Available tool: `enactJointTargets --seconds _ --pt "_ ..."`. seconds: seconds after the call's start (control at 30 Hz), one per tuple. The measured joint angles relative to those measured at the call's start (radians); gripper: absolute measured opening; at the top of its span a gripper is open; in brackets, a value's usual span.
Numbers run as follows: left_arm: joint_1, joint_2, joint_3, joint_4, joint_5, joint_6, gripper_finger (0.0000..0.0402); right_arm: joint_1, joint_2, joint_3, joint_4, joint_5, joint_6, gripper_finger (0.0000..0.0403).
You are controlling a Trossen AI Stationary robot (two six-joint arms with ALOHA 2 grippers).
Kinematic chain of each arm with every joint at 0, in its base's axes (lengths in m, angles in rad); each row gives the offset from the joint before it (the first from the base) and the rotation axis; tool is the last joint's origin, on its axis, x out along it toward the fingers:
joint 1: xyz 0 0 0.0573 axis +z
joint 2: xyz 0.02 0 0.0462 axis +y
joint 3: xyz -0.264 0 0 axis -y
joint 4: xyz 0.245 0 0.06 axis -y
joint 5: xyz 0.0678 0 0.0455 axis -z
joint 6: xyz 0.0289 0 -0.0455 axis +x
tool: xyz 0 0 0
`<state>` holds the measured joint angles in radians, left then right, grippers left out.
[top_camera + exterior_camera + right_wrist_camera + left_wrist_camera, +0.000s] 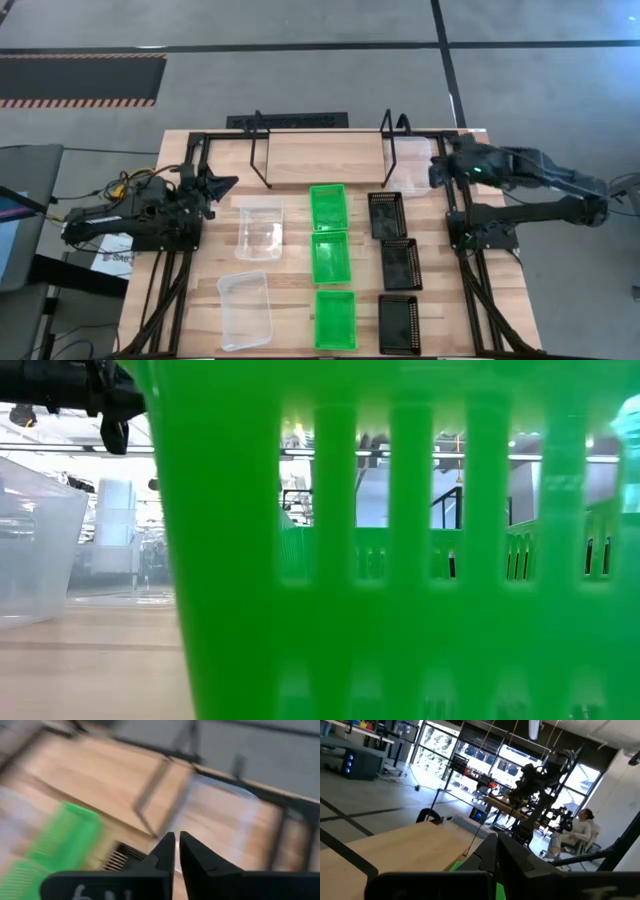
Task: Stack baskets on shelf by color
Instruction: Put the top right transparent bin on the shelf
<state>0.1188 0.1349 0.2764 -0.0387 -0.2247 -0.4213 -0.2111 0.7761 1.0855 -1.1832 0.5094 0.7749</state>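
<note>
Table [300, 160] carries the shelf [325, 150] at its far edge; one clear basket [410, 165] sits at the shelf's right end, but stacking is judged not yet begun. Right tool [437, 172] is beside it, fingers nearly together, nothing pinched. Next a loose basket must be fetched. Counted: three green baskets [330, 257], three black baskets [398, 265], three clear. Left tool [225, 185] idle, pressed together.
</note>
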Motion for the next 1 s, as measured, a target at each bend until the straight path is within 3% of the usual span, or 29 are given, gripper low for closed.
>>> enactJointTargets --seconds 0.13,0.5,0.77,1.0 --pt "0.0 0.031 0.009 -0.003 0.0 0.0 0.0 -0.086 0.137 0.096 -0.163 -0.021 0.015 0.0091" --pt "0.001 0.049 0.01 -0.007 -0.001 0.021 0.0 -0.429 0.346 0.101 -0.218 -0.203 -0.096 0.0207" --pt "0.001 0.049 0.01 -0.071 -0.052 0.021 0.0 -0.66 0.356 -0.077 -0.055 -0.369 -0.224 0.0208" --pt "0.001 0.048 0.01 -0.086 -0.128 0.01 0.0 -0.739 0.36 -0.268 0.099 -0.435 -0.279 0.0204"
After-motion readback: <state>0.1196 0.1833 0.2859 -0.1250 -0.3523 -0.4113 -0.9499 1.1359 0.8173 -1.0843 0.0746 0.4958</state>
